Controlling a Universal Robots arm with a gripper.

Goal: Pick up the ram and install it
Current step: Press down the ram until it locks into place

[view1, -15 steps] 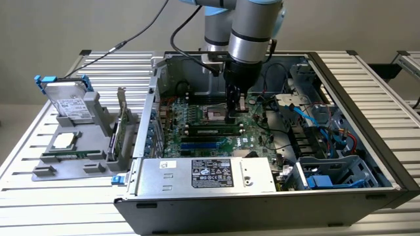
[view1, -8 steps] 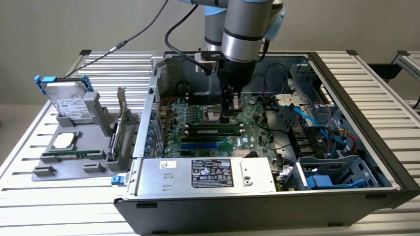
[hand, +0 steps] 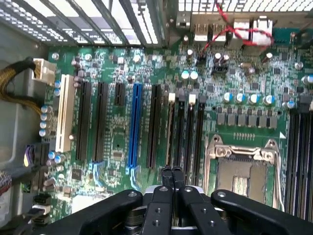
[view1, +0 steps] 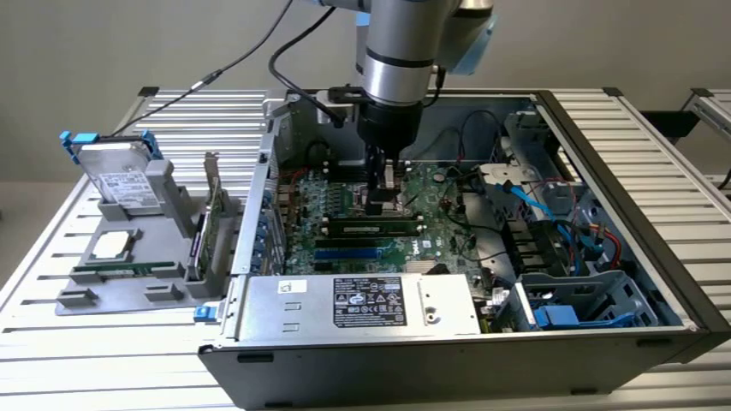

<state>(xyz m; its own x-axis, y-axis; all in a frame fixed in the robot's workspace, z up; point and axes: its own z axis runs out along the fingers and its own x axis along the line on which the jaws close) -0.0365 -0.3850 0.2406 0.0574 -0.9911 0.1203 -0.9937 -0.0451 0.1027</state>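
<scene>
Silver-grey cylindrical arm [view1: 402, 38], black cables, black end effector [hand: 171, 172] with screws

One robot arm [view1: 406, 51] reaches into one open computer case [view1: 639, 214], carrying one gripper [hand: 172, 172] with two fingertips [hand: 167, 175] pressed together. One ram stick [view1: 371, 228] sits on the one motherboard [hand: 117, 132]. In the wrist view the board shows one blue expansion slot [hand: 134, 125], one white slot [hand: 64, 113] and one empty processor socket [hand: 243, 169]. One power supply [view1: 359, 304] fills the case's near edge. Outside the case stand one grey parts holder [view1: 120, 278], one hard drive [view1: 120, 184] and one expansion card [view1: 209, 214].
</scene>
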